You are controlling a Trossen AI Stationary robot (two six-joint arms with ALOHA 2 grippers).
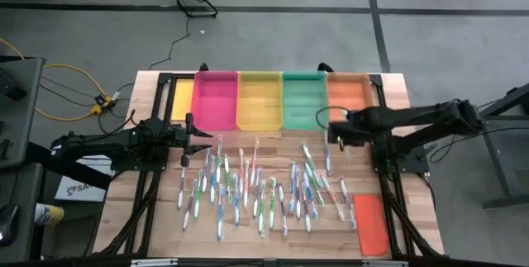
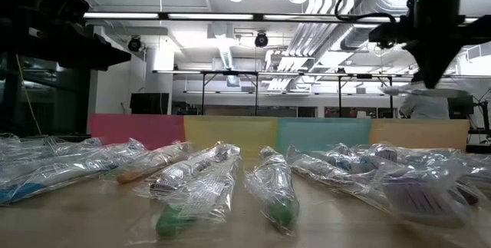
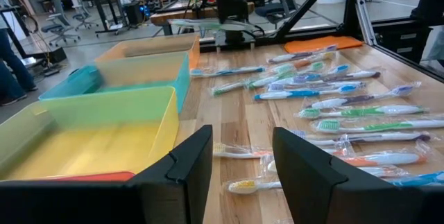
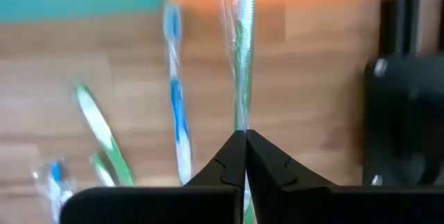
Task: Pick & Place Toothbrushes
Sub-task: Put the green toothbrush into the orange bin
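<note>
Several wrapped toothbrushes (image 1: 248, 188) lie scattered over the near half of the wooden table (image 1: 149, 217); they also show in the low view (image 2: 207, 183) and the left wrist view (image 3: 347, 106). My right gripper (image 1: 329, 135) hangs above the table just in front of the green tray (image 1: 303, 97) and the orange tray (image 1: 347, 93). It is shut on a green-and-white toothbrush (image 4: 239, 57) in clear wrap. My left gripper (image 3: 243, 161) stands open at the table's left, near the pink tray (image 1: 215, 97), with nothing between its fingers. My right gripper (image 4: 244, 135) pinches the wrapped green-and-white toothbrush between its two fingertips, near its middle. The fingers come from above, pointing down. The toothbrush runs on past the fingertips, lifted clear of the table and the other toothbrushes.
A row of trays stands along the far edge: a flat yellow one (image 1: 182, 97), pink, yellow (image 1: 260, 97), green, orange. A flat orange lid (image 1: 370, 221) lies near the right front corner. Black frame posts (image 1: 388, 168) stand beside each arm.
</note>
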